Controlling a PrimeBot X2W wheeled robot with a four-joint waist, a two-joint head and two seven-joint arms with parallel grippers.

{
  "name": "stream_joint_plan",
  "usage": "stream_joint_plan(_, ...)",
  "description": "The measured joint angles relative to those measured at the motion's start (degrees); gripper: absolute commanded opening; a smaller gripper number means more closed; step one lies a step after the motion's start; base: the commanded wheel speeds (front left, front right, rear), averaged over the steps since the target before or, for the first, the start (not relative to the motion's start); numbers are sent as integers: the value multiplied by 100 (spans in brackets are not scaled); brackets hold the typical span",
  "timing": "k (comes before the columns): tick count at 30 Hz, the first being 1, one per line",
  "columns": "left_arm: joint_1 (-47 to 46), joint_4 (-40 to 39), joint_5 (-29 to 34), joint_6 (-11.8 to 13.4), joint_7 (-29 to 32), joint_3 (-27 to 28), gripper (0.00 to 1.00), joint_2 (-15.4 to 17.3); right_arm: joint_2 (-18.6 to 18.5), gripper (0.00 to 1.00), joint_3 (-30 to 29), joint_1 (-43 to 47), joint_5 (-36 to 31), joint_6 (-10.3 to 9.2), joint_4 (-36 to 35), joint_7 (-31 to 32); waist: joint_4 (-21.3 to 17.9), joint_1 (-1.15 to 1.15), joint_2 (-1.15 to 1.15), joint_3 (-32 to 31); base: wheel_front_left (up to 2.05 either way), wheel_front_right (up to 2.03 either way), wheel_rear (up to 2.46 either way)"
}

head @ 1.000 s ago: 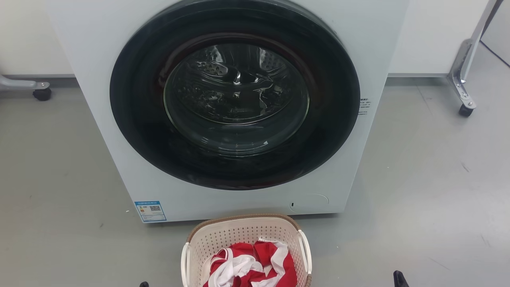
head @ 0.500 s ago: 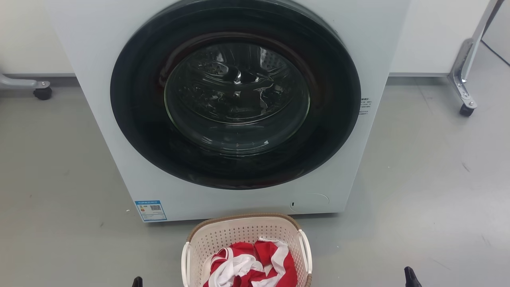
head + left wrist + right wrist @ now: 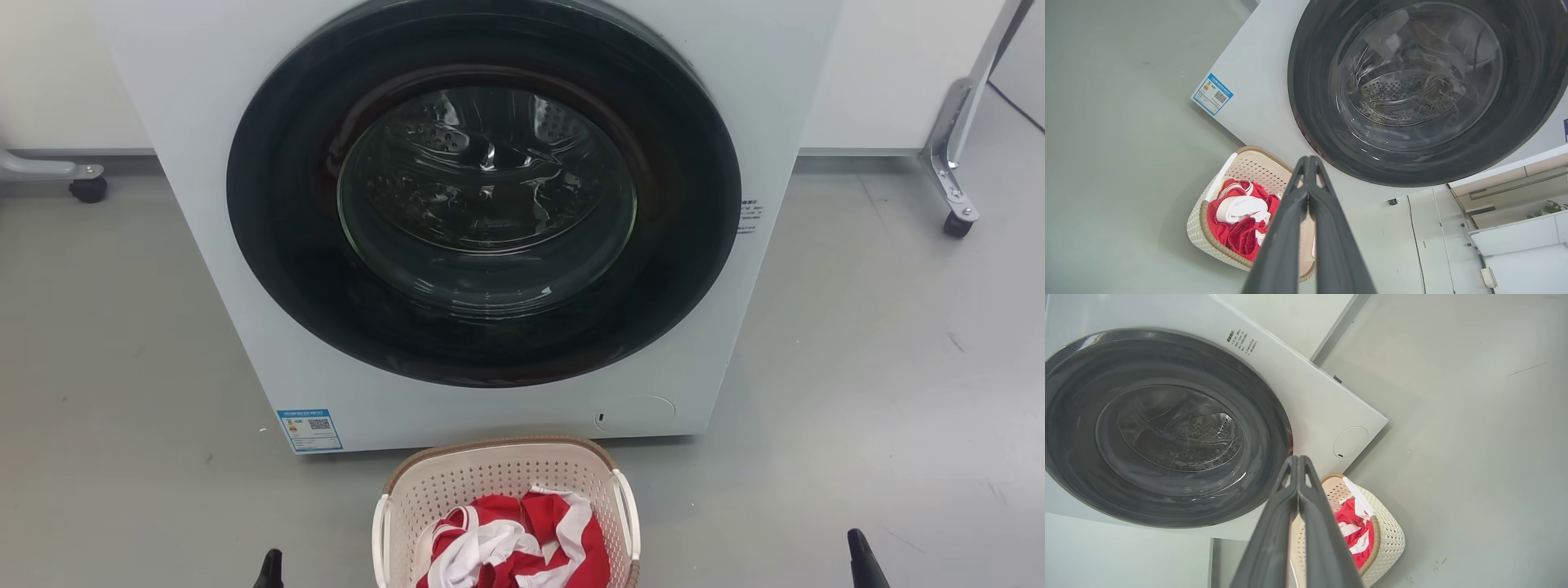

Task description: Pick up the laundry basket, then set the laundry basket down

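One laundry basket point(image 3: 490, 482) sits on the grey floor point(image 3: 857, 367) at the near middle, its far rim just in front of the washing machine point(image 3: 204, 122). Red and white clothes point(image 3: 514, 547) lie bunched inside it. Neither claw touches it.

In the head view the dark tip of the left claw point(image 3: 269, 572) pokes up at the near edge, a little to the left of the basket. The tip of the right claw point(image 3: 865, 563) rises well apart on the right.

Seen from the left wrist, the left claw point(image 3: 1309, 161) points from above toward the lower front of the machine. The basket point(image 3: 1198, 228) lies below and to one side of its fingers. Those fingers are pressed together at the tips with nothing between them.

Seen from the right wrist, the right claw point(image 3: 1298, 459) is posed the same way, tips together and empty, with the basket point(image 3: 1390, 539) below it.

Behind the basket the machine's round dark door point(image 3: 482, 196) is closed. A blue label point(image 3: 309, 430) sits at the machine's lower left corner.
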Motion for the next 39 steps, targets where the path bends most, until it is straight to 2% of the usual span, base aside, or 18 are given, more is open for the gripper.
stream_joint_plan(39,-504,44,-3160,-554,797,681,0,-58,34,0,-1006,-486,2996,569,224,793,25,-1,0,30,0,0,0)
